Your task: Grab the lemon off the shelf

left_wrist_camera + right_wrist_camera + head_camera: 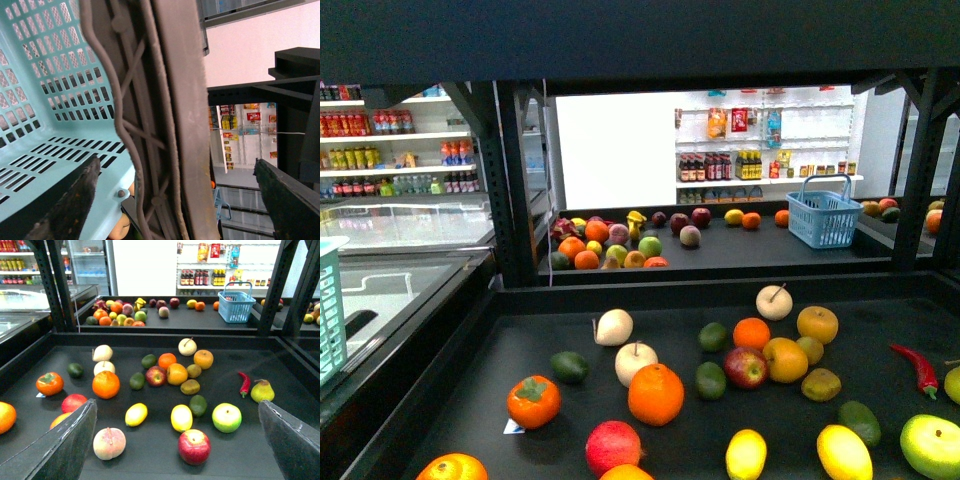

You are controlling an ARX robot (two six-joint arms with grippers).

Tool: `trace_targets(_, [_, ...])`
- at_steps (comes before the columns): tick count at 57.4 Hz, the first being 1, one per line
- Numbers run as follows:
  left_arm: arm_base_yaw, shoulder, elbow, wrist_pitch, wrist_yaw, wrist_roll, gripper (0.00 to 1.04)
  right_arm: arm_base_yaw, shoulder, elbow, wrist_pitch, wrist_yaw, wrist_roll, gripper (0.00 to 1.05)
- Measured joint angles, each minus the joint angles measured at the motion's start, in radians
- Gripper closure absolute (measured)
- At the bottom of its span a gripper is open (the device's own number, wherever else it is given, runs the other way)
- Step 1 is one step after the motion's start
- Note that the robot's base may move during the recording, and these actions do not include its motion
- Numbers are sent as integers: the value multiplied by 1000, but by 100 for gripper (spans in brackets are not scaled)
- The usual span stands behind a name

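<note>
Black shelf (520, 350) bears a lemon (181, 417); left gripper (176, 162) and right gripper (176, 404) jaws spread wide.

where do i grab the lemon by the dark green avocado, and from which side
Across its narrow middle, from above: the lemon lies flat, long axis pointing roughly away from the robot. The avocado crowds its far right, so probably keep that finger close in.

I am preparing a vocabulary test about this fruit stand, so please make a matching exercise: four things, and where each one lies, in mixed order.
1 chili pepper
2 blue basket
3 persimmon
4 left lemon

a rear tray
b near tray, far right
c near tray, left side
d near tray, front edge, right of middle

Pairs: 1-b, 2-a, 3-c, 4-d.
</note>
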Motion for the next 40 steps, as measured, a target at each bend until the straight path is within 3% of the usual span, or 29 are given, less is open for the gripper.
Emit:
trace_targets(21, [-2,10,-2,25,-25,-10,77,0,0,0,0,0,0,7])
trace_targets(29, [-5,-24,-49,36,-6,-47,87,0,0,0,0,0,0,7])
trace_targets(40, [-40,-125,-135,40,32,45,88,0,0,0,0,0,0,7])
